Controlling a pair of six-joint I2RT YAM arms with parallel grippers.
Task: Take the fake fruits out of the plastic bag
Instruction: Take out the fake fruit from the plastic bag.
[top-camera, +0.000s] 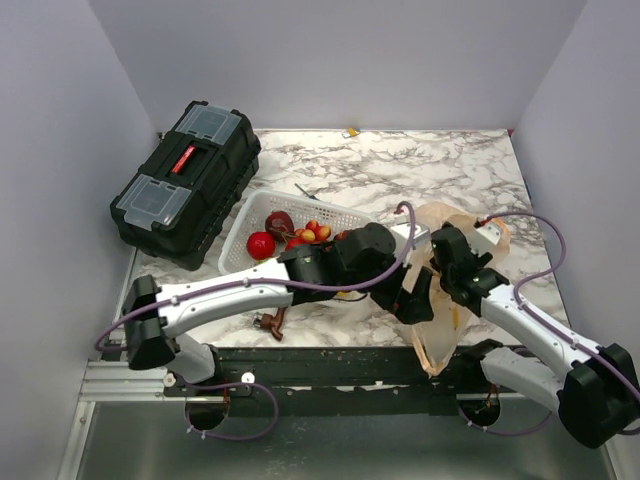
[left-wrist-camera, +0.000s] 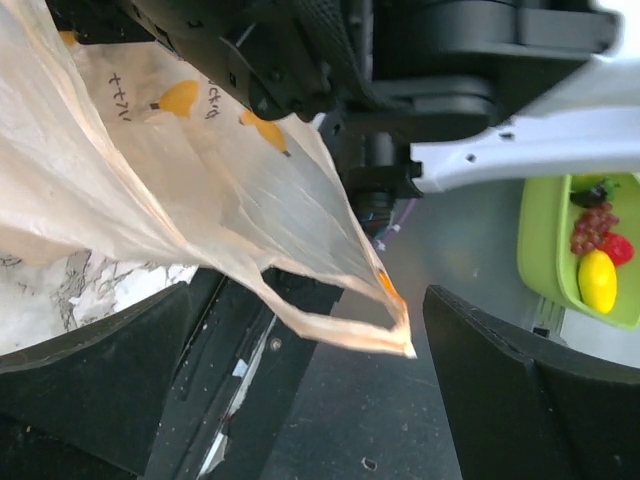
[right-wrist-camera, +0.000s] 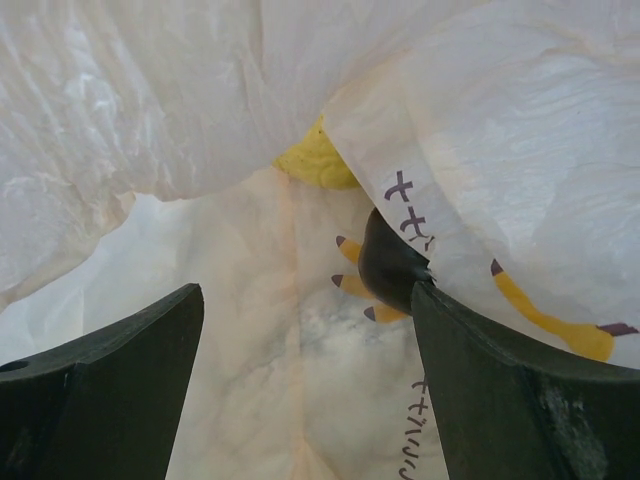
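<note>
Plastic bag (top-camera: 432, 345) sits at the front right of the counter (top-camera: 400, 165), crumpled between the two wrists, with its lower end draped over the near edge. One yellow fruit (right-wrist-camera: 315, 160) shows through the film inside it in the right wrist view. A dark rounded shape lies just below that — cannot tell what it is.

Other fake fruits lie in the white basket (top-camera: 238, 248) left of the bag: a red one (top-camera: 261, 244), a dark purple one (top-camera: 280, 221), and small red-orange ones beside them.

Left fingers (left-wrist-camera: 90, 380) are spread wide, with a loop handle (left-wrist-camera: 345, 328) hanging between them, not pinched. Right fingers (right-wrist-camera: 100, 390) are also spread — bag film fills the gap ahead, nothing clamped.

Black toolbox (top-camera: 185, 185) at far left. Small brown object (top-camera: 271, 323) near the front edge.
</note>
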